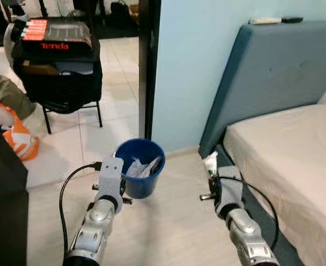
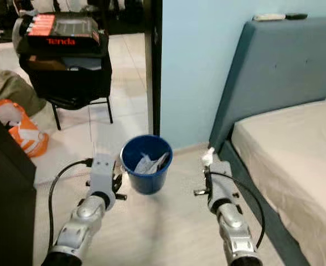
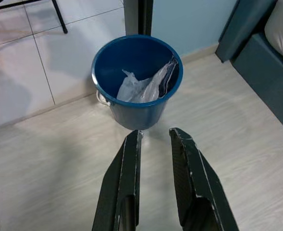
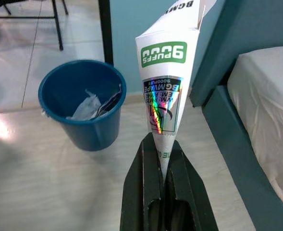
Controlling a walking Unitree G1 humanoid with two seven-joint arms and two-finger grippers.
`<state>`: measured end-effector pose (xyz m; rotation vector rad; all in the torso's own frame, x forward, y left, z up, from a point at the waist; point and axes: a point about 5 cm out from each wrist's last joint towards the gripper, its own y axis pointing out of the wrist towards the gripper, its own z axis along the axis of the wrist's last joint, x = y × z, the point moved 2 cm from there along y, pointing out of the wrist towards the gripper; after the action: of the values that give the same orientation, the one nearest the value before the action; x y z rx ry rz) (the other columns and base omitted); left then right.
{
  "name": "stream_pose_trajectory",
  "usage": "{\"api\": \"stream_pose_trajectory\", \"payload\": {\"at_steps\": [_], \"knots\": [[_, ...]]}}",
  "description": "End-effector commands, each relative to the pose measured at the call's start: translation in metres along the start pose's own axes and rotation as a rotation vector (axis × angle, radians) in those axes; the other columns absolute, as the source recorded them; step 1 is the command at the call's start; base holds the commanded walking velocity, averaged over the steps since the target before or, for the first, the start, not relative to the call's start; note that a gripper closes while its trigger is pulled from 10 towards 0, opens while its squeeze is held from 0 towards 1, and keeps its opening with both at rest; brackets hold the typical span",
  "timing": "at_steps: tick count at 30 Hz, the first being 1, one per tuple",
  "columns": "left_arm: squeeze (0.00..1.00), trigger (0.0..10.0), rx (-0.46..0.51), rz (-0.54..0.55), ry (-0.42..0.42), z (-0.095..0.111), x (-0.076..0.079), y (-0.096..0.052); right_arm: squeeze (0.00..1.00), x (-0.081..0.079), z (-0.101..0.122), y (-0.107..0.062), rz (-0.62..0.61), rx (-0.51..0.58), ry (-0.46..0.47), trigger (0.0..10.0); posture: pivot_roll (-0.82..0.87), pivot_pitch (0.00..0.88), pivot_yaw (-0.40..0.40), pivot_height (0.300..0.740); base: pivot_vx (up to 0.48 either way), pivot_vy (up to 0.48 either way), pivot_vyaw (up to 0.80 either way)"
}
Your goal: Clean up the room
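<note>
Both arms low over the pale floor (image 1: 168, 233). Left gripper (image 3: 154, 139) fingers a narrow gap apart, nothing held, hanging just short of the blue bucket (image 1: 139, 166), which sits on the floor by the foot of the dark door frame (image 1: 149, 66). Bucket has crumpled white paper or plastic (image 3: 143, 86) inside. Right gripper (image 4: 161, 156) fingers clamped tight on the pinched end of a flattened white vape box (image 4: 167, 72), green "PUFFS 9000" label, holographic panel; box sticks up above the fingers, near the bucket's right side, beside the bed frame edge (image 1: 251, 205). Far left: orange-white bag (image 1: 16, 136) on tile, black chair (image 1: 63, 83) with a Tenda box (image 1: 57, 36) on top. Right: bed with blue headboard (image 1: 273, 72), beige mattress (image 1: 295, 149).
</note>
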<state>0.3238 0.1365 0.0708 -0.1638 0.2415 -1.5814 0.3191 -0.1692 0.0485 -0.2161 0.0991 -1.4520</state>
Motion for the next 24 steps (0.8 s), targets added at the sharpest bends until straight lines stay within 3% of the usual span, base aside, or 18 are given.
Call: {"api": "stream_pose_trajectory", "payload": {"at_steps": [1,4,10,24], "knots": [[0.00,10.0,-0.044,0.018,0.005,-0.0109,-0.0050,-0.0014,0.00,-0.0035,-0.0093,-0.0031,0.009,-0.028,0.019,10.0,0.03,0.122,-0.064,0.740,0.000,0.000,0.00],[0.00,10.0,-0.045,0.021,0.004,-0.0111,-0.0056,-0.0014,0.00,-0.0038,-0.0096,-0.0032,0.011,-0.029,0.018,10.0,0.03,0.120,-0.066,0.740,0.000,0.000,0.00],[0.00,10.0,-0.062,0.033,-0.014,-0.0148,-0.0084,-0.0027,0.00,-0.0054,-0.0098,-0.0033,0.022,-0.030,0.016,10.0,0.03,0.113,-0.068,0.740,0.000,0.427,0.00],[0.00,10.0,-0.039,0.051,-0.003,-0.0135,-0.0095,-0.0037,0.00,-0.0075,-0.0110,-0.0034,0.034,-0.032,0.015,10.0,0.03,0.098,-0.067,0.740,0.000,0.000,0.00]]}}
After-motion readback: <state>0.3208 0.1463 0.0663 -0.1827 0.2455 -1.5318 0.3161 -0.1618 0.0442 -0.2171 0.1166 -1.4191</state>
